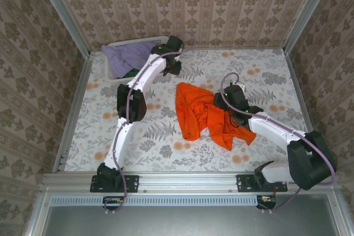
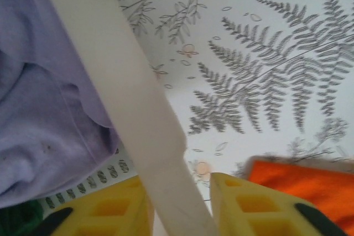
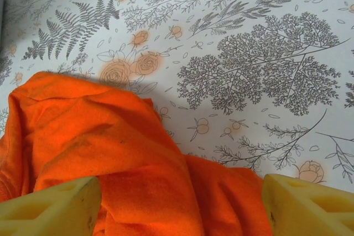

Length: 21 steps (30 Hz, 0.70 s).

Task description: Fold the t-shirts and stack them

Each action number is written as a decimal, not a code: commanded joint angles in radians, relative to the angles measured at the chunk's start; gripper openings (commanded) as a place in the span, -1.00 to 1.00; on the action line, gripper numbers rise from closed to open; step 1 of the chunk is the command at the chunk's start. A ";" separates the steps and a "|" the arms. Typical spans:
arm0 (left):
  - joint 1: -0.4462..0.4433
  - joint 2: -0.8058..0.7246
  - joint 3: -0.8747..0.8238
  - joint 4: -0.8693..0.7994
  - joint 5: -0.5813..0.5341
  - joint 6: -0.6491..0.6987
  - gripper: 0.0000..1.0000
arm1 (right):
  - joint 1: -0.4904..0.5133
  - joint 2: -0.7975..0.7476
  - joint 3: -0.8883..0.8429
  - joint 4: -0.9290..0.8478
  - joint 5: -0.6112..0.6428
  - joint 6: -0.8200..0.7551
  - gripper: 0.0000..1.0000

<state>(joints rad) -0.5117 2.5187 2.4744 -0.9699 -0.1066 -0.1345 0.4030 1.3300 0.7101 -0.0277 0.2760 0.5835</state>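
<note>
Left wrist: left claw (image 2: pixel 180 181) pinching basket rim (image 2: pixel 127 98); right claw (image 3: pixel 180 181) spread above orange t-shirt (image 3: pixel 110 136)

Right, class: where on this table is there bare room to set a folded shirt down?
Widest: the far right, between the orange t-shirt, the right arm and the back wall. Smaller: near left, between the left arm and the orange t-shirt. Crowded: the far-left corner, with the basket, lavender t-shirt and left gripper.
</note>
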 commanded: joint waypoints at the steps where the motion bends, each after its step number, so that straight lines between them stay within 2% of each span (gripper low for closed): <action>1: 0.072 -0.104 -0.157 0.018 -0.016 0.060 -0.58 | -0.002 0.007 0.034 -0.007 -0.027 0.014 0.52; 3: 0.111 -0.165 -0.269 0.086 0.039 0.109 -0.73 | -0.002 0.008 0.032 -0.006 -0.033 0.014 0.51; 7: 0.170 -0.229 -0.386 0.132 0.013 0.174 -0.97 | -0.003 0.007 0.032 -0.003 -0.041 0.016 0.48; 12: 0.240 -0.279 -0.474 0.178 0.019 0.278 -1.00 | -0.003 0.005 0.030 0.002 -0.054 0.021 0.48; 21: 0.261 -0.290 -0.587 0.272 -0.093 0.562 -1.00 | -0.002 0.008 0.028 0.008 -0.064 0.028 0.48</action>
<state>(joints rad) -0.2596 2.2246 1.9419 -0.7414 -0.1890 0.2794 0.4030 1.3312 0.7136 -0.0269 0.2268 0.5892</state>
